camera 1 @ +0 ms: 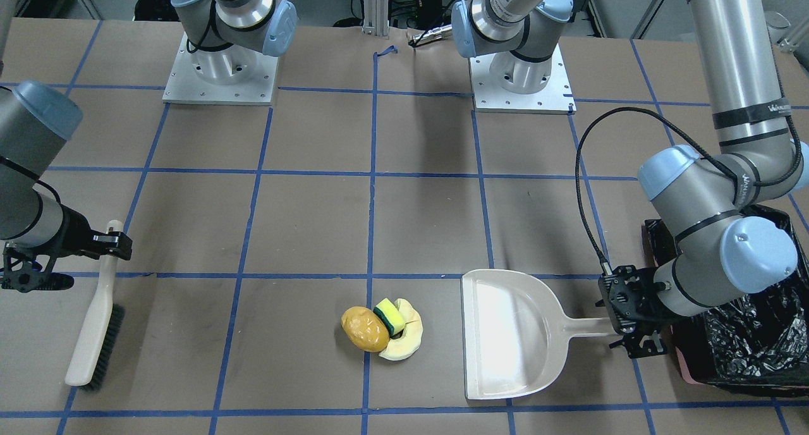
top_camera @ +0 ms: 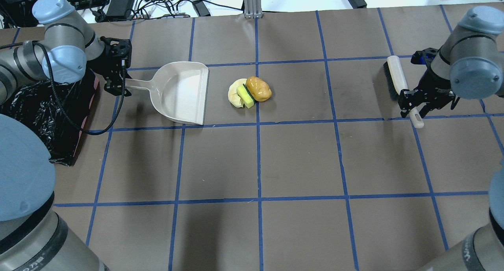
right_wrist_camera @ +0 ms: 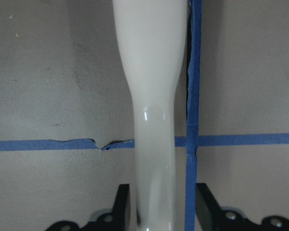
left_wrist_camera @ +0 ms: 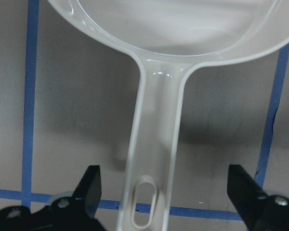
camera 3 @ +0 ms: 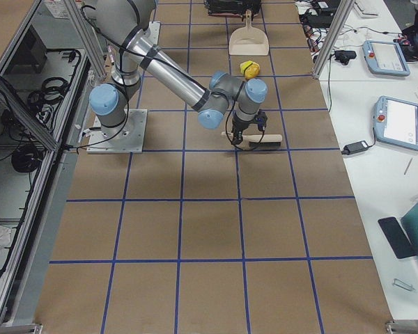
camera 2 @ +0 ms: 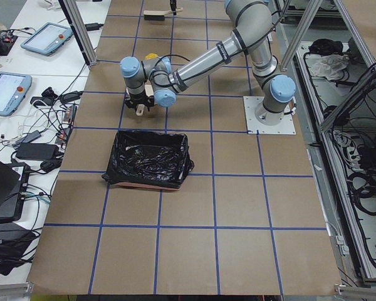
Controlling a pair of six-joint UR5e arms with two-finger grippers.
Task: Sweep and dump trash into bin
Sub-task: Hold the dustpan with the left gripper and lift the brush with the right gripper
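The trash lies in one heap at mid-table: a glossy potato-like lump, a yellow sponge piece and a pale curved slice. The beige dustpan rests flat beside it, mouth toward the heap. My left gripper is open, its jaws wide on either side of the dustpan handle without touching. My right gripper straddles the white handle of the brush, jaws narrowed with a thin gap still showing. The brush lies on the table. The black-lined bin stands behind the left arm.
Blue tape lines grid the brown table. Both arm bases are bolted at the robot's side. Tablets and cables sit on side benches beyond the table edge.
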